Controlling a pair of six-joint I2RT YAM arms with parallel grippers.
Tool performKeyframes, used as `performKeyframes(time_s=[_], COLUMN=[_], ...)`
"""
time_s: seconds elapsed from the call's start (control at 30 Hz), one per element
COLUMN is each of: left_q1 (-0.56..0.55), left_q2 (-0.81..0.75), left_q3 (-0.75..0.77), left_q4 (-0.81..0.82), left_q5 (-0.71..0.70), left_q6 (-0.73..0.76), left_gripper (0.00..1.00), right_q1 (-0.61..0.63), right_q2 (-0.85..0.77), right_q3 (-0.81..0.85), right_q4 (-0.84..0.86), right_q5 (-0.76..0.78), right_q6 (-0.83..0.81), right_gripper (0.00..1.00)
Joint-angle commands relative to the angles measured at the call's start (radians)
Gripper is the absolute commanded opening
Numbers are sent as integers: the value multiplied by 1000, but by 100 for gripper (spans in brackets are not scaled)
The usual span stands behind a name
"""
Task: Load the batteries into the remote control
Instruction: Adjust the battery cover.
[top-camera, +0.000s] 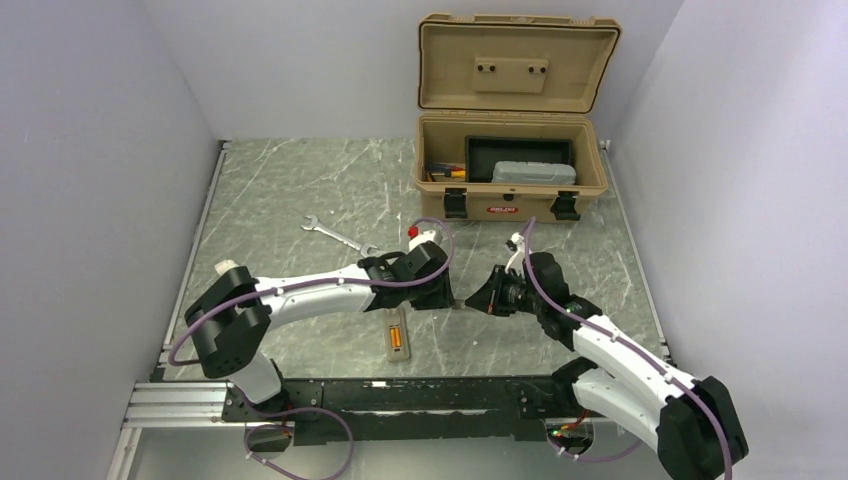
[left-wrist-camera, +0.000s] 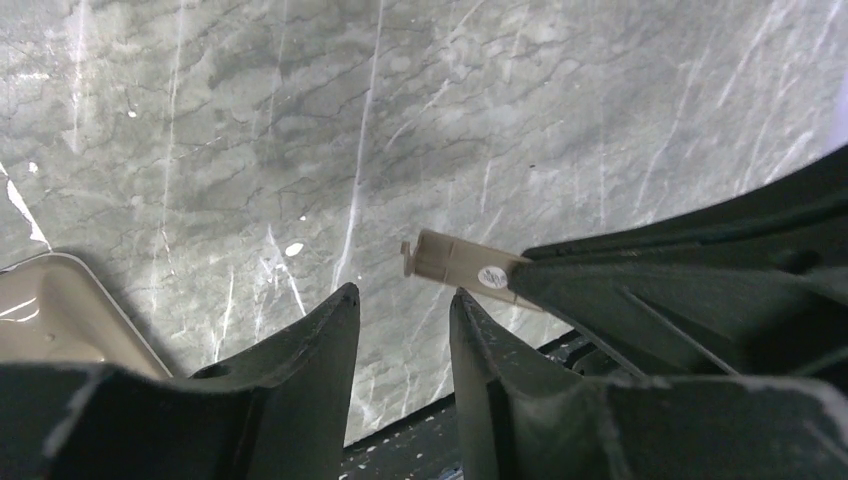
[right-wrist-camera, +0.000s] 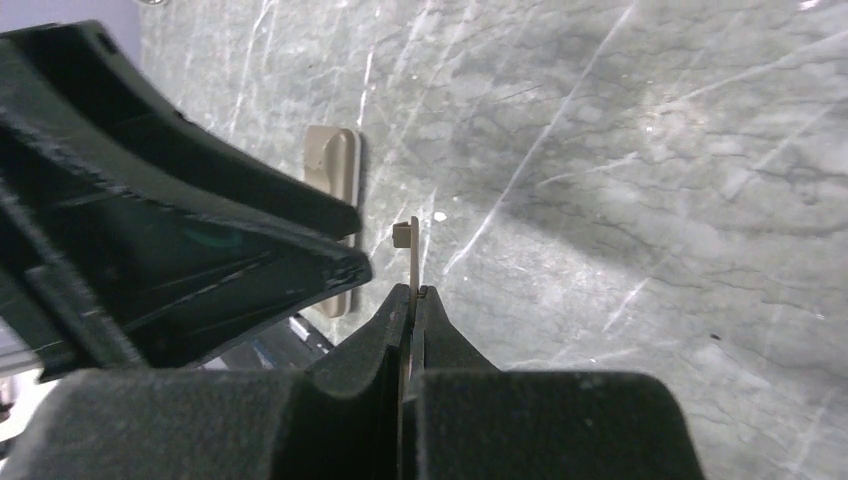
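Tan-backed, the remote control (top-camera: 397, 335) is laid flat on the surface (top-camera: 300, 190), just nearer than the left tool (left-wrist-camera: 400, 300), whose jaws are parted. A thin tan cover (right-wrist-camera: 412, 250) is pinched edge-on by the right tool (right-wrist-camera: 412, 295), its tip between the two tools. Open surface is seen beyond both.

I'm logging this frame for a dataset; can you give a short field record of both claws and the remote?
right claw: shut on thin tan battery cover
left claw: open, facing that cover
remote control: flat on table, orange showing in its bay
toolbox: lid open, far side
wrench: on table, left of toolbox
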Motion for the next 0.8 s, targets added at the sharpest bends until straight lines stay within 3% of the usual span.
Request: performKeyframes(time_s=[0.0, 0.2, 0.3, 0.43, 0.5, 0.6, 0.7, 0.77], left_q1=[-4, 38, 95, 131, 140, 162, 191, 202], left_q2=[-82, -190, -246, -302, -326, -363, -395, -409], left_q3=[20, -6, -25, -4, 20, 39, 36, 45], left_q4=[-3, -29, -12, -15, -27, -32, 0, 6], left_q5=[-9, 21, 116, 181, 197, 235, 297, 329], left_q6=[-14, -56, -92, -120, -128, -156, -188, -200], left_gripper=[46, 49, 53, 59, 62, 70, 87, 91], right_q1=[-1, 0, 4, 43, 105, 217, 303, 361], right_q2=[-34, -85, -142, -266, -312, -311, -285, -296], right_q3=[72, 117, 143, 85, 84, 123, 158, 154], right_q4=[-89, -112, -117, 50, 90, 73, 68, 100], right_q5=[92, 104, 116, 160, 230, 372, 398, 432], right_q6=[-80, -208, -306, -310, -394, -529, -680, -773], right_gripper=[0, 0, 0, 0, 0, 0, 0, 0])
